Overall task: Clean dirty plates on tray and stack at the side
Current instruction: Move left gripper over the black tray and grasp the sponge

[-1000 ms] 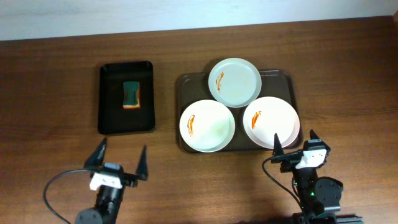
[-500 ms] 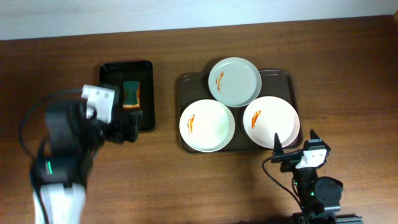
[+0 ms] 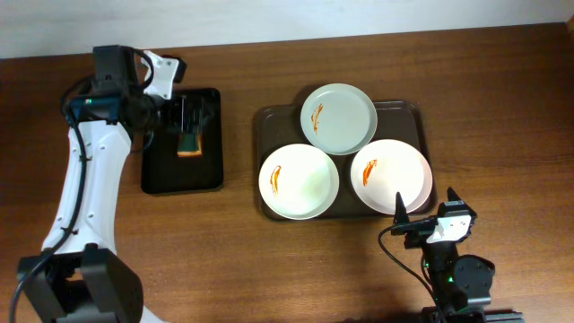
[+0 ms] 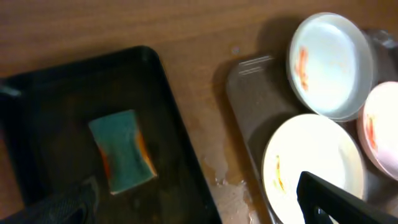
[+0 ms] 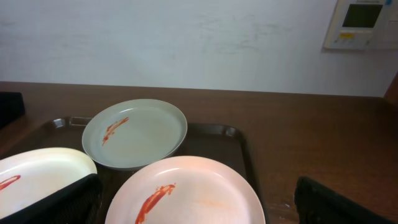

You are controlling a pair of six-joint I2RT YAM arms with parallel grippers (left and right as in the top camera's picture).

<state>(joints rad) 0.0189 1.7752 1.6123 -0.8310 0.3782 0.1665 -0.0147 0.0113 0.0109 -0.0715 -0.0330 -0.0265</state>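
Observation:
Three plates with red sauce smears lie on the brown tray: a pale green plate at the back, a white plate front left, a pinkish plate front right. A green and orange sponge lies in a black tray at the left. My left gripper is open and empty above the sponge, which shows in the left wrist view. My right gripper is open and empty at the tray's front right, just before the pinkish plate.
The brown wooden table extends right of the brown tray and in front of both trays. A gap of table separates the black tray from the brown tray. The wall runs along the back edge.
My left arm has swung from the table's front left up to the back left, over the black tray and the sponge. The right arm and the plates have not moved.

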